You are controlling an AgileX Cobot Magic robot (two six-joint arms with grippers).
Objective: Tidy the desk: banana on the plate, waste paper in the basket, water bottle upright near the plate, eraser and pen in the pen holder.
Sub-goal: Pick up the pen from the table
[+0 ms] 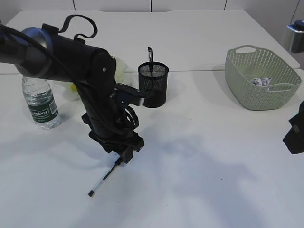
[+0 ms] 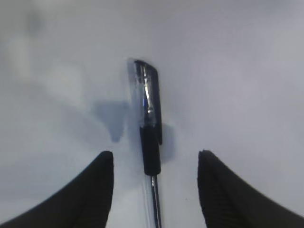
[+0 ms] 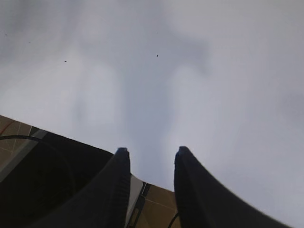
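Note:
A black pen (image 1: 103, 179) lies on the white table in the exterior view. My left gripper (image 1: 124, 154) is down at the pen's upper end. In the left wrist view the pen (image 2: 148, 124) lies between the open jaws (image 2: 156, 159), which do not touch it. The black mesh pen holder (image 1: 153, 84) stands behind, with another pen in it. The water bottle (image 1: 41, 102) stands upright at the left. A pale yellow shape (image 1: 120, 66), perhaps the banana, peeks out behind my left arm. Waste paper (image 1: 261, 81) lies in the green basket (image 1: 237, 76). My right gripper (image 3: 149, 152) is open and empty. The eraser is not in view.
My left arm hides most of the plate area behind it. My right arm (image 1: 295, 129) sits at the right edge of the exterior view. The right wrist view shows the table's edge (image 3: 156, 187) and the floor below the jaws.

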